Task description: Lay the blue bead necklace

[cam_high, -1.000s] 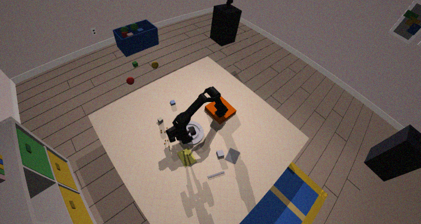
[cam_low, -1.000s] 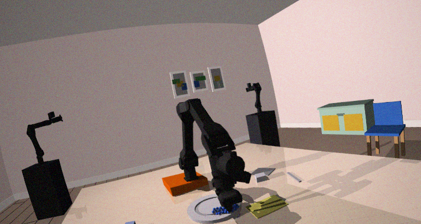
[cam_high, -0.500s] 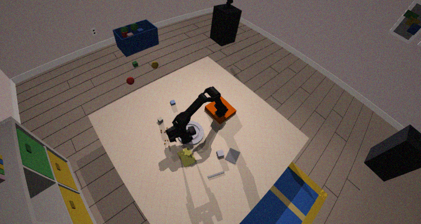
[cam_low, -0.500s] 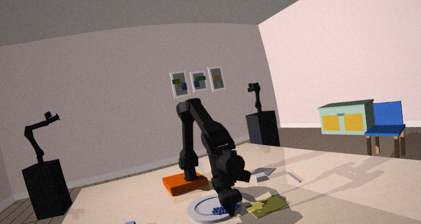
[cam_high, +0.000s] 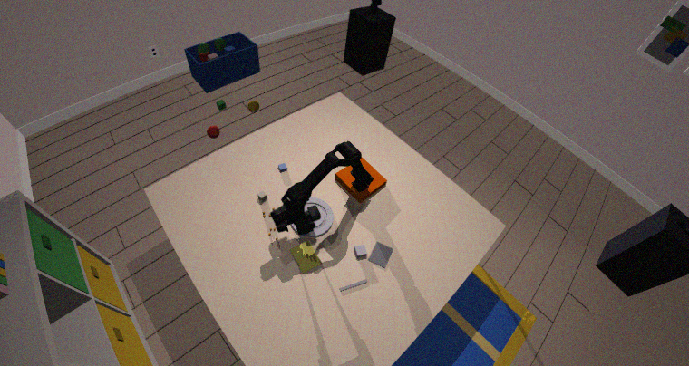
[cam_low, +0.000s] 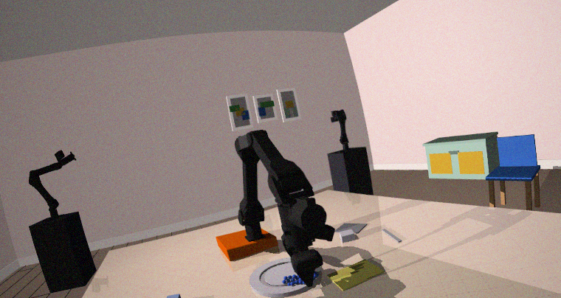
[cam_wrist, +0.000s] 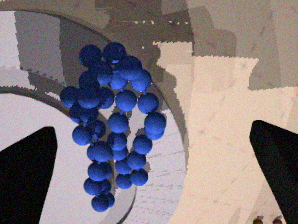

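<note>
The blue bead necklace (cam_low: 292,280) (cam_wrist: 125,100) lies bunched in a folded clump on one side of the round bead board (cam_high: 329,218) (cam_low: 257,283) (cam_wrist: 162,197). In the wrist view its beads lie across the groove and the pale rim there, and some overlap others. Much of the groove shows without beads in the exterior view. My gripper (cam_low: 310,281) (cam_wrist: 157,133) is open and empty over that side of the board, with the clump showing between its widely parted fingers. In the top view the arm hides the necklace and part of the board.
An olive-yellow piece (cam_high: 308,263) (cam_low: 361,274) lies close beside the board. A pale cube (cam_high: 360,251), a grey tile (cam_high: 381,255) and a thin bar (cam_high: 353,285) lie farther off. Small orange-brown beads (cam_wrist: 257,220), a grey block (cam_high: 262,197) and a blue block (cam_high: 282,167) are on the other side.
</note>
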Controlling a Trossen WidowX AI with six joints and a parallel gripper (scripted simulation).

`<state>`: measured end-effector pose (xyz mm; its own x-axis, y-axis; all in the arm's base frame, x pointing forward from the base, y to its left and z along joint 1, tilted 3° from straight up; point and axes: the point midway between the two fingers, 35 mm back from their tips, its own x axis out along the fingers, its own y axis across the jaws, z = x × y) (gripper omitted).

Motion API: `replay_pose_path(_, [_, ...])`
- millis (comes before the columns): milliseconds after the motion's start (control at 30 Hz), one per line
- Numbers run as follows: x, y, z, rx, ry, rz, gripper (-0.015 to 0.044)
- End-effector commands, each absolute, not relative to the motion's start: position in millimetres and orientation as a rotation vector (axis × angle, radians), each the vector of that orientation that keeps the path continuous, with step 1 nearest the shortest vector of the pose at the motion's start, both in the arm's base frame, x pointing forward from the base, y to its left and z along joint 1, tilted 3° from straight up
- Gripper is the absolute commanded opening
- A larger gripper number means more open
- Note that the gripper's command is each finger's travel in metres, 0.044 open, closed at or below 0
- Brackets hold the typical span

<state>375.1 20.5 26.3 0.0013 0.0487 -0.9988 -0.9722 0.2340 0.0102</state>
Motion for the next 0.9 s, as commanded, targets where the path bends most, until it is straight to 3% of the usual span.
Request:
replay_pose_path(0, [375,20,27,-1.001,1.278,1.063,0.044])
replay_pose_path(400, [375,20,27,-1.001,1.278,1.063,0.044])
replay_pose_path(500, [372,27,34,-1.044,1.254,1.105,0.038])
replay_pose_path(867, [364,44,44,-1.146,1.19,1.207,0.038])
